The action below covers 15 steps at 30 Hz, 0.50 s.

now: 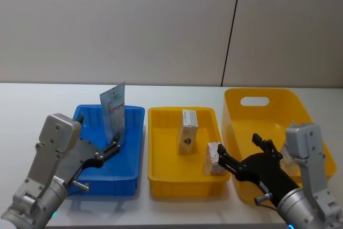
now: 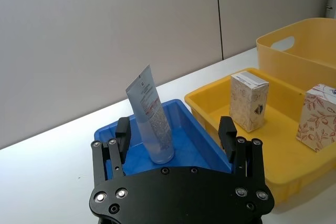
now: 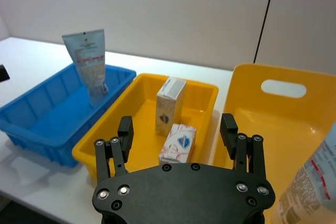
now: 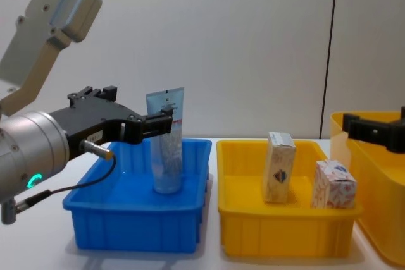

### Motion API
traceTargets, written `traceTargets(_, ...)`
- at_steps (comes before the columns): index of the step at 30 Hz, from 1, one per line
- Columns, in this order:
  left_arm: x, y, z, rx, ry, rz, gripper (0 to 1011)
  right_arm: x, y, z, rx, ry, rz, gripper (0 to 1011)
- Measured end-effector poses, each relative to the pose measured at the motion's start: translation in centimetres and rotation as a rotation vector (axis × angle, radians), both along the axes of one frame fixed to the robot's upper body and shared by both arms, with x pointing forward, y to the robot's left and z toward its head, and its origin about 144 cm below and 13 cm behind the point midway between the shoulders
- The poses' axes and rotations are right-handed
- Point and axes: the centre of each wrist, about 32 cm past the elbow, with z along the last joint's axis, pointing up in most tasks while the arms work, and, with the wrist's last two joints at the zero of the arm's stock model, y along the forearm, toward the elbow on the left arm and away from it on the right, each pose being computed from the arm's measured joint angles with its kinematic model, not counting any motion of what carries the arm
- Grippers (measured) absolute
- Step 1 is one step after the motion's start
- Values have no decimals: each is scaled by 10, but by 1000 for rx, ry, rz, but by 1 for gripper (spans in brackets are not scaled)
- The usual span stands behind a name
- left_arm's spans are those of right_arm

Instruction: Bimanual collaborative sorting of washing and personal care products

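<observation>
Our left gripper (image 2: 175, 127) gapes wide beside the upright tube (image 2: 149, 103); our right gripper (image 3: 177, 123) gapes empty over the yellow tray (image 1: 182, 186)'s rim.

Shows two translucent squeeze tubes (blue-bin tube (image 1: 113, 113), handled-bin tube (image 3: 315, 182)), two printed cardboard boxes (taller box (image 1: 187, 131), shorter box (image 1: 213, 159)) and three plastic bins (blue bin (image 1: 131, 164), shallow yellow bin (image 1: 163, 159), handled yellow bin (image 1: 284, 105)).

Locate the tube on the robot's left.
In the head view the tube stands in the blue bin on the left, at the open left claw's fingertips, with the yellow tray to its right.
</observation>
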Motion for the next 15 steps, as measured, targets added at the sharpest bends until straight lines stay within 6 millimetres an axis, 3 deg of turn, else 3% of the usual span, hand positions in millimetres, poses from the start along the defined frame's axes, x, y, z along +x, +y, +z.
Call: traceTargets(15, 0, 0, 0, 0, 0, 0, 1001, 3, 15, 3, -62, 133, -2, 1003)
